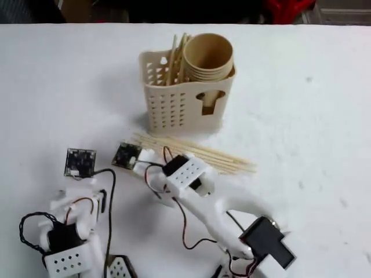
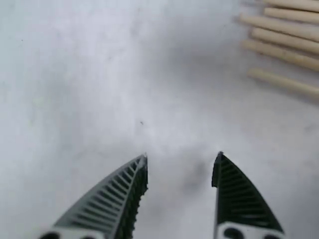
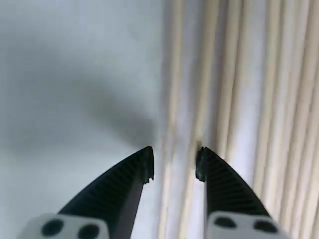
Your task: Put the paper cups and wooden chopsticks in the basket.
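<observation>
Black ribbed right fingers (image 3: 119, 186) are spread apart and sit low over the loose wooden chopsticks (image 3: 234, 74). One stick runs through the gap between the tips, but nothing is actually pinched. The left fingers (image 2: 112, 199) are spread too, with just bare white bench (image 2: 99, 74) between them, and a few blunt stick ends lie a bit farther out.

From the high view, the loose sticks lie flat in a fan just at 6 o'clock of the basket (image 1: 174, 107), slanting roughly from 10 o'clock to 4 o'clock. The white right arm (image 1: 203, 197) comes in from the bench's 5 o'clock corner and ends over the 9 o'clock end of that fan. The left arm (image 1: 72, 226) sits down at 7 o'clock, well apart from the basket.

The cream slotted basket stands around 12 o'clock on the bench. The paper cups (image 1: 208, 55) are nested in one stack inside it, on its 3 o'clock side. A few upright chopsticks (image 1: 174, 58) stand in there as well, at 9 o'clock of the cups, poking above the rim.
</observation>
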{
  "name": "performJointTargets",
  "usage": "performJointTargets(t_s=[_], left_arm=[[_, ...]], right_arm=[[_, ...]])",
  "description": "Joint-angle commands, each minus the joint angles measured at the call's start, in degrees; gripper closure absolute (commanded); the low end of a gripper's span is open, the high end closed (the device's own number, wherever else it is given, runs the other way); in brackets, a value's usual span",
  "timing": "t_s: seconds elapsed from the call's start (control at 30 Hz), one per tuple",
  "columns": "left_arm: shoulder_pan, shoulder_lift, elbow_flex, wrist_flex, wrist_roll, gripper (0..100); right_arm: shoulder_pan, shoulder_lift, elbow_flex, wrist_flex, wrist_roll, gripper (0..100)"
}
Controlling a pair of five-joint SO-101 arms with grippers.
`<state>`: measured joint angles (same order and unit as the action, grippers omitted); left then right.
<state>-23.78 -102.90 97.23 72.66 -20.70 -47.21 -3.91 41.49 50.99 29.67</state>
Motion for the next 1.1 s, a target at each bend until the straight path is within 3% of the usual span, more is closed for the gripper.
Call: performJointTargets(t_s=[0.0, 0.13, 0.3, 0.73, 1.07], left_arm=[[-0.3, -0.2, -0.2, 0.1, -0.3, 78], [-0.3, -0.2, -0.2, 0.1, -0.3, 78], [-0.3, -0.2, -0.2, 0.1, -0.3, 78], [-0.3, -0.2, -0.2, 0.1, -0.3, 78], [-0.3, -0.2, -0.2, 0.1, -0.3, 78]], right_arm=[[-0.6, 1.9, -1.2, 0.6, -0.5, 85.4], [-0.6, 5.1, -4.7, 3.2, -0.5, 86.6], [1.8, 5.1, -5.8, 3.1, -0.5, 98.2], [6.0, -21.8, 4.1, 3.5, -1.8, 98.2], [5.6, -14.5, 4.4, -2.6, -1.7, 98.0]])
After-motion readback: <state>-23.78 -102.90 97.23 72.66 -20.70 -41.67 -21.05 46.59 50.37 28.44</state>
